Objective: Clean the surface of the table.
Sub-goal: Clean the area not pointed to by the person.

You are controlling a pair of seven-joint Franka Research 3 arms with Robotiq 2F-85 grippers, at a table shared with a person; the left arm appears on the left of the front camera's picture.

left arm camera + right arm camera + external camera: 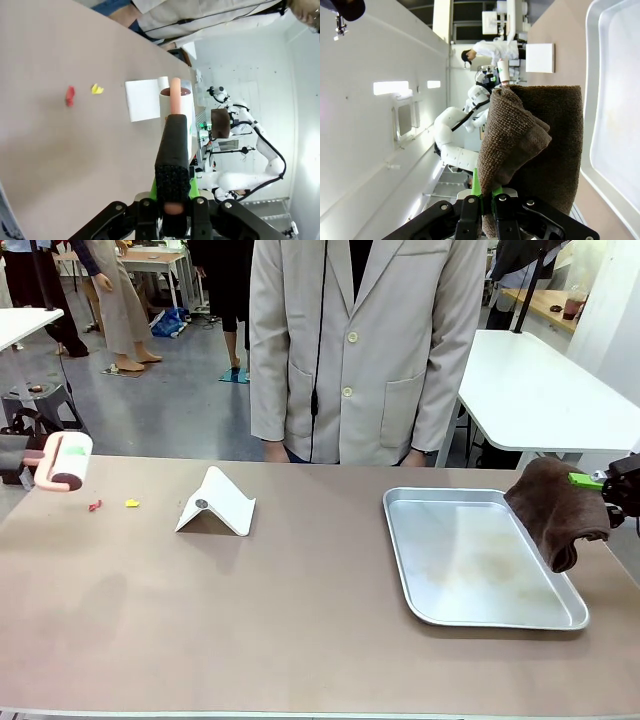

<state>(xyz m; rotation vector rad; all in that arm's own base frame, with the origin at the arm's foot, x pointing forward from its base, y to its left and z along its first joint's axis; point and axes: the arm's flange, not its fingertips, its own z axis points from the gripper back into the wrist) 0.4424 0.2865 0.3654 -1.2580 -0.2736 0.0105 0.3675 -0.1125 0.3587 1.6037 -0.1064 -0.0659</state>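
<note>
Taupe table (300,640) carries the metal tray (470,560); scraps (95,505) lie far left of the tray, nearest the lint roller (62,460).

Left wrist: the left gripper (172,200) is clamped tight on the roller's handle, its long axis pointing tray-ward.

Right wrist: the right gripper (487,200) pinches the brown cloth (535,145) beside the tray.

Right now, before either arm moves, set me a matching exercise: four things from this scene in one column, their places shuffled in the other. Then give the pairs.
Things:
1. lint roller
2. brown cloth
3. white folded stand
4. metal tray

Places:
A. flat on the right part of the table
B. gripped by the left gripper
C. standing on the table toward its back left
D. hanging from the right gripper

Pairs: 1-B, 2-D, 3-C, 4-A.
</note>
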